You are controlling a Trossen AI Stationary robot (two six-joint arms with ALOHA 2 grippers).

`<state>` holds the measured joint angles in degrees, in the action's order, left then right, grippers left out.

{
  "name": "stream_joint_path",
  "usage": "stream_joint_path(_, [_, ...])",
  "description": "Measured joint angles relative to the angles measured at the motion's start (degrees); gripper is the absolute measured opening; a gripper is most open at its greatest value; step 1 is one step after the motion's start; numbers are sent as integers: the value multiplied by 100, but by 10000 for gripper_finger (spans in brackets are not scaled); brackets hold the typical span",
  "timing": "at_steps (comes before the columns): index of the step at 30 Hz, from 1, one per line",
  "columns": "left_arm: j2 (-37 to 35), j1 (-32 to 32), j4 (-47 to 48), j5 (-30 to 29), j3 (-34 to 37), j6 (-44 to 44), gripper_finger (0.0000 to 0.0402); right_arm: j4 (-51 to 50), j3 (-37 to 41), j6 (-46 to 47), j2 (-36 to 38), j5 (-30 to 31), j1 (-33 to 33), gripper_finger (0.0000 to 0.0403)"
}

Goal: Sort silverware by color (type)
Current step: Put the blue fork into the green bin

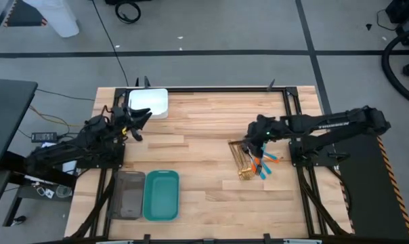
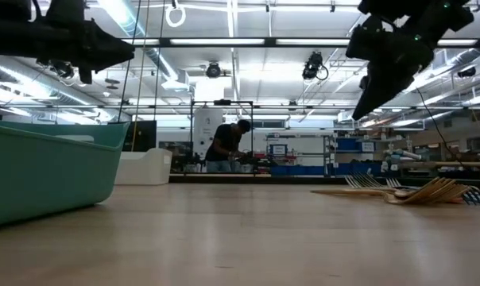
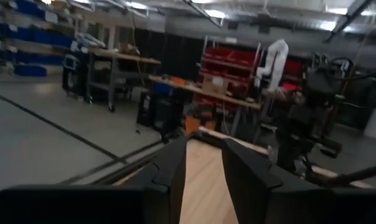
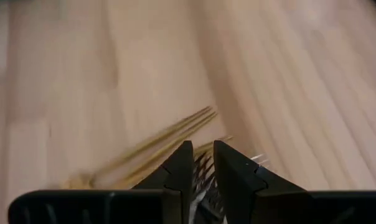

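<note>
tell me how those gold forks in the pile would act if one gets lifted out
The gold forks look thin and rigid, so one would probably stay straight and feel light. They lie crossed with the other cutlery, so lifting one may drag its neighbours. The smooth, shiny handles could slip in the right end effector above them.

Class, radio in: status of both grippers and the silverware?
Left gripper open, empty, over white tray. Right gripper slightly open above silverware pile. Nothing blocking.

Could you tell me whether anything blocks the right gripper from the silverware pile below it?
Nothing visible does. The right gripper hangs above the heap of gold, teal-blue and orange silverware on the bare wooden table, with only open air between them.
</note>
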<state>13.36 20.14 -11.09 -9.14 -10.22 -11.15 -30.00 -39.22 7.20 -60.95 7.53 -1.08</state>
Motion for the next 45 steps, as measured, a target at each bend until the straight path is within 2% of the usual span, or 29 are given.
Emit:
stream_joint_path(6, [318,-11,237,0,-104,-150,111,-1010,-515,-1365,-607,-226,416,75])
stream_joint_path(11, [355,-11,361,4,-104,-399,111,-2140,-915,-2068,-1051,-256,826,75])
stream_joint_path(18, [353,-11,409,137,-104,-950,110,-3370,-1215,-2756,-1810,347,1369,78])
stream_joint_path(24, [353,-12,409,463,-104,-1222,110,-3430,-1222,-3429,-2426,472,1627,97])
stream_joint_path(30, [353,-11,409,537,-104,-1266,110,-3427,-1222,-3784,-2804,482,1639,114])
stream_joint_path(36, [353,-11,413,539,-104,-1266,110,-3152,-1209,-4182,-3000,383,1650,125])
stream_joint_path(45, [353,-11,469,540,-107,-1220,110,-2828,-946,-4433,-3088,335,1693,119])
